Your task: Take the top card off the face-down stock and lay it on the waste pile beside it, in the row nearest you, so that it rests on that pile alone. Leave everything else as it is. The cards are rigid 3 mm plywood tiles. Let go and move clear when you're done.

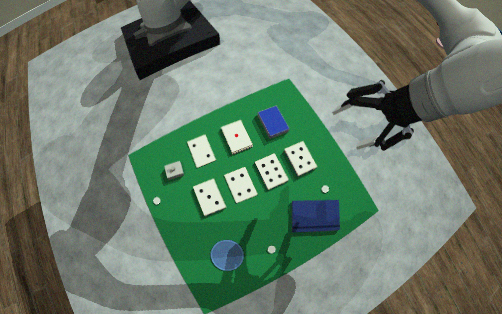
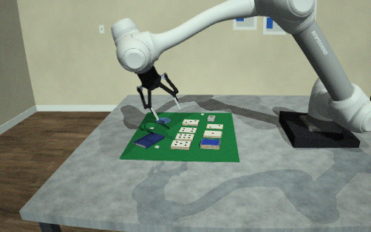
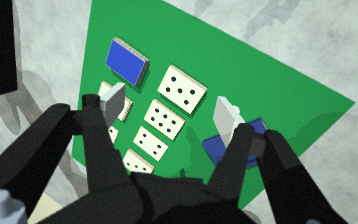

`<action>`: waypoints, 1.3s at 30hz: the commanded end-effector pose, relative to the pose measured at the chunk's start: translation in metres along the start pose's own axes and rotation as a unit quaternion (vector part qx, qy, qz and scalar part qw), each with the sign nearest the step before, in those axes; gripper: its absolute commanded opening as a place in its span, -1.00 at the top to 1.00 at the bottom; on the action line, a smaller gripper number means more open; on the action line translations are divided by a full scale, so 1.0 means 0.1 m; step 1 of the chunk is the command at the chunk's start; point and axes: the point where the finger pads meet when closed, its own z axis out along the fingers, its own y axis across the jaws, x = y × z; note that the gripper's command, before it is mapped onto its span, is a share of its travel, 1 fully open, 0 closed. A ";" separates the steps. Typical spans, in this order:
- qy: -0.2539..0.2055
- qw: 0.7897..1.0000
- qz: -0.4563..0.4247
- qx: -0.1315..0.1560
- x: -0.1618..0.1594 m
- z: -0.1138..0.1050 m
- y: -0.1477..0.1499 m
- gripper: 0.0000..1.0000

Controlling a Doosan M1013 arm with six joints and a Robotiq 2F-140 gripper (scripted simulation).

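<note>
The face-down stock (image 1: 273, 121) is a blue-backed stack at the far corner of the green mat (image 1: 252, 198). It also shows in the exterior view (image 2: 210, 143) and in the wrist view (image 3: 126, 62). The waste pile (image 1: 236, 136), a white card with one red pip on top, lies right beside it (image 2: 213, 134). In the wrist view it is mostly hidden behind my left finger. My gripper (image 1: 353, 127) is open and empty. It hangs high above the table, off to the side of the mat (image 2: 165, 109), fingers spread (image 3: 170, 107).
Several face-up cards with black pips lie in two rows (image 1: 240, 184). A dark blue box (image 1: 315, 215), a blue disc (image 1: 227, 255), a small grey cube (image 1: 173, 170) and three white tokens (image 1: 325, 189) sit on the mat. The arm's black base (image 1: 169, 37) stands beyond it.
</note>
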 end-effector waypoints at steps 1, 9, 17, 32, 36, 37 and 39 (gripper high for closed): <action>0.004 0.999 -0.034 -0.011 -0.02 0.08 -0.05 -1.00; 0.013 0.975 -0.209 -0.072 -0.10 0.57 -0.36 -1.00; 0.003 0.932 -0.341 -0.123 -0.14 0.99 -0.69 -1.00; -0.057 0.815 -0.540 -0.201 -0.15 1.78 -1.42 -1.00; -0.061 0.810 -0.547 -0.203 -0.15 1.81 -1.46 -1.00; -0.061 0.810 -0.547 -0.203 -0.15 1.81 -1.46 -1.00; -0.060 0.810 -0.546 -0.203 -0.15 1.81 -1.46 -1.00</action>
